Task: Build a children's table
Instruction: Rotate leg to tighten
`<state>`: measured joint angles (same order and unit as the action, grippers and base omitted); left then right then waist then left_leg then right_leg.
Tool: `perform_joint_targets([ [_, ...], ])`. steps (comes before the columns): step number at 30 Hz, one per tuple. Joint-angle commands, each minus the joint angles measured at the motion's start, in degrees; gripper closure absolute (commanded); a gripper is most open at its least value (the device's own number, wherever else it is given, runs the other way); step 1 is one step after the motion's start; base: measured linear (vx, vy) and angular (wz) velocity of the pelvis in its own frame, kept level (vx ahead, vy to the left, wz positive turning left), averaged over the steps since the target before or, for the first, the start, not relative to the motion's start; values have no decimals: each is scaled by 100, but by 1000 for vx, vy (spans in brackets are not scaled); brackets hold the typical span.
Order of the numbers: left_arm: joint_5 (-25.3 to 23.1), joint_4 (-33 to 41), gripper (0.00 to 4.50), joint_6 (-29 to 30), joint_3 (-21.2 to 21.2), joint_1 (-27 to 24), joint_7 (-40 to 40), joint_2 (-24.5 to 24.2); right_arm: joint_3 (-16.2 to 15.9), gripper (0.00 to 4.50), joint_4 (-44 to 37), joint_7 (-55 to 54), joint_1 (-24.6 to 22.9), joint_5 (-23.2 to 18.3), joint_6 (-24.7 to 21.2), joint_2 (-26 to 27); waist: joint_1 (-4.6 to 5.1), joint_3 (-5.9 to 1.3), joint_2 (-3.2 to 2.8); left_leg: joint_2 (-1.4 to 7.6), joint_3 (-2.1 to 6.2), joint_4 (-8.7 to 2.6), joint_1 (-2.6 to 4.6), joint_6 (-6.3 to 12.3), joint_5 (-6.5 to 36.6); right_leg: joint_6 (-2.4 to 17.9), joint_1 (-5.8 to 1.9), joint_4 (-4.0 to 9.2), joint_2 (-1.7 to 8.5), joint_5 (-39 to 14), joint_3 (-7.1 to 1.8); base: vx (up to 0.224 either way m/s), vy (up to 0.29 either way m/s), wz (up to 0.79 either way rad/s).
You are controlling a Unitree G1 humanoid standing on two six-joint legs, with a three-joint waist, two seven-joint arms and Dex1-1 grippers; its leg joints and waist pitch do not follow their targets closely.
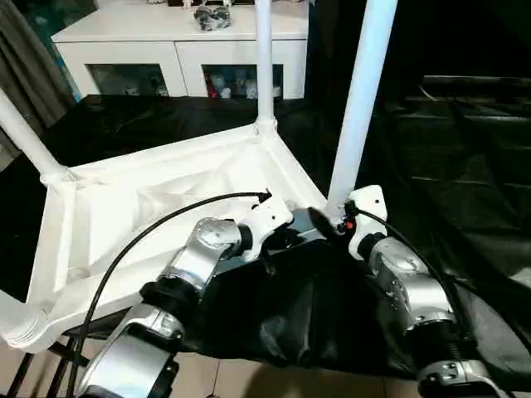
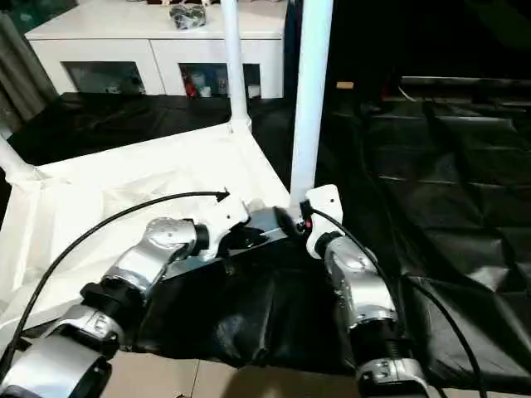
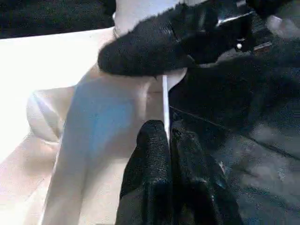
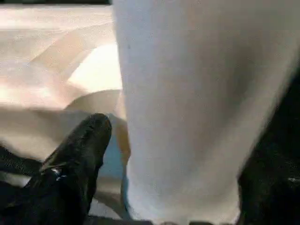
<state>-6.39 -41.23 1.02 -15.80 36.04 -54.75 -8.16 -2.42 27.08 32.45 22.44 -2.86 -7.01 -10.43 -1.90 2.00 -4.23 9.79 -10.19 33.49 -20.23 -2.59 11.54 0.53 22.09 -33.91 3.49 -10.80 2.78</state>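
The children's table lies upside down: its white ribbed top [image 1: 124, 215] rests on the black-draped table. Four legs stand in corner sockets: one at the far right [image 1: 264, 66], one at the near right [image 1: 361, 99], one slanting at the far left and one at the near left. My left gripper [image 3: 168, 140] is shut on the top's thin rim beside the near right socket. My right gripper [image 4: 183, 154] is open astride the foot of that near right leg [image 4: 187, 93]. One of its fingers [image 4: 79, 154] stands a little off the leg.
A white cabinet with glass doors [image 1: 182, 50] stands behind the work. The black-draped table [image 1: 465, 166] stretches away to the right. A black cable [image 1: 149, 232] arcs over my left forearm. Bare floor [image 1: 249, 377] shows at the near edge.
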Motion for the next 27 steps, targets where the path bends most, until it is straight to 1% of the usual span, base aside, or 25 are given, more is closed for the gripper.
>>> perform_joint_targets([
  [1,274,222,450,-315,-117,-108,-615,-60,-365,62,-36,792,-2,-93,137,-142,-18,-265,123,304,119,-390,-41,443,1200,1209,-238,490,508,-1636,-270,0,0,0],
  [2,279,230,450,-320,-114,-112,-642,-80,-372,62,-42,851,-1,-99,147,-171,-26,-268,119,307,115,-382,-46,465,1160,1229,-242,477,508,-1554,-269,0,0,0],
  [4,358,292,450,-334,-79,-141,-937,-255,-472,62,-149,1585,-13,-196,218,-471,-46,-300,114,318,113,-351,-77,580,816,1339,-263,408,494,-1045,-247,0,0,0],
  [5,371,301,450,-334,-77,-145,-979,-273,-483,62,-166,1669,-17,-209,219,-503,-53,-304,108,325,111,-346,-76,613,761,1376,-255,394,485,-936,-238,0,0,0],
  [6,407,326,450,-342,-83,-157,-1127,-354,-532,62,-231,1992,-31,-267,212,-619,-68,-331,116,336,105,-317,-88,699,601,1452,-268,350,481,-614,-232,0,0,0],
  [7,425,339,450,-350,-84,-164,-1228,-431,-583,62,-304,2270,-50,-324,201,-731,-85,-349,108,334,101,-284,-104,803,441,1516,-264,302,478,-253,-229,0,0,0],
  [8,432,343,450,-354,-81,-167,-1268,-466,-608,62,-337,2393,-57,-357,190,-782,-94,-342,112,338,104,-285,-109,847,409,1544,-259,290,475,-146,-222,0,0,0],
  [9,454,361,450,-350,-74,-179,-1391,-568,-678,62,-419,2774,-70,-507,110,-926,-102,-330,118,339,94,-279,-105,906,473,1585,-242,294,472,-148,-211,0,0,0],
  [10,464,367,450,-346,-74,-183,-1439,-601,-701,62,-439,2907,-71,-567,77,-973,-114,-322,121,346,89,-284,-92,909,601,1592,-241,312,482,-329,-212,0,0,0],
  [11,464,367,450,-346,-74,-183,-1439,-601,-701,62,-439,2907,-71,-567,77,-973,-119,-313,122,345,86,-288,-96,893,644,1581,-241,327,484,-437,-212,0,0,0],
  [12,492,355,450,-387,-75,-194,-1612,-737,-806,78,-575,3376,-115,-715,24,-1132,-143,-311,134,352,87,-298,-80,820,726,1529,-233,342,484,-711,-213,0,0,0],
  [13,505,362,450,-385,-73,-201,-1673,-774,-825,78,-624,3521,-131,-760,-17,-1168,-156,-306,133,354,87,-299,-77,807,741,1507,-231,351,483,-765,-216,0,0,0],
  [14,522,374,450,-378,-69,-211,-1724,-799,-838,95,-672,3620,-147,-797,-59,-1192,-166,-302,136,359,86,-303,-75,791,749,1489,-228,353,481,-799,-221,0,0,0],
  [15,546,397,450,-359,-61,-227,-1794,-838,-866,95,-751,3769,-175,-861,-162,-1231,-177,-305,153,364,88,-308,-76,768,745,1481,-224,346,485,-824,-223,0,0,0],
  [16,560,412,450,-348,-55,-236,-1841,-865,-890,98,-795,3860,-192,-890,-215,-1257,-185,-306,148,365,92,-312,-76,744,714,1479,-229,340,488,-810,-223,0,0,0],
  [17,564,418,450,-345,-53,-240,-1858,-875,-899,127,-812,3894,-199,-900,-235,-1267,-191,-308,148,371,91,-306,-78,742,678,1480,-224,331,488,-754,-226,0,0,0],
  [18,569,425,450,-338,-55,-245,-1895,-898,-932,127,-830,3971,-212,-908,-264,-1298,-193,-311,147,369,88,-305,-72,739,676,1481,-217,333,488,-743,-226,0,0,0],
  [19,570,426,450,-337,-56,-246,-1909,-908,-948,132,-830,4001,-215,-909,-278,-1312,-203,-309,157,363,89,-306,-72,733,645,1492,-217,330,488,-742,-222,0,0,0],
  [21,585,432,450,-319,-75,-248,-2007,-976,-1018,146,-815,4108,-225,-907,-307,-1347,-215,-316,157,359,86,-298,-72,720,602,1495,-218,323,485,-697,-222,0,0,0],
  [23,590,424,450,-329,-77,-244,-2029,-994,-1033,168,-824,4127,-229,-926,-329,-1347,-220,-314,158,357,85,-297,-77,721,596,1499,-218,319,489,-678,-221,0,0,0],
  [27,597,411,450,-331,-62,-239,-2038,-1012,-1056,185,-880,4126,-258,-942,-383,-1302,-231,-319,166,351,84,-290,-76,712,548,1487,-225,313,488,-658,-220,0,0,0],
])
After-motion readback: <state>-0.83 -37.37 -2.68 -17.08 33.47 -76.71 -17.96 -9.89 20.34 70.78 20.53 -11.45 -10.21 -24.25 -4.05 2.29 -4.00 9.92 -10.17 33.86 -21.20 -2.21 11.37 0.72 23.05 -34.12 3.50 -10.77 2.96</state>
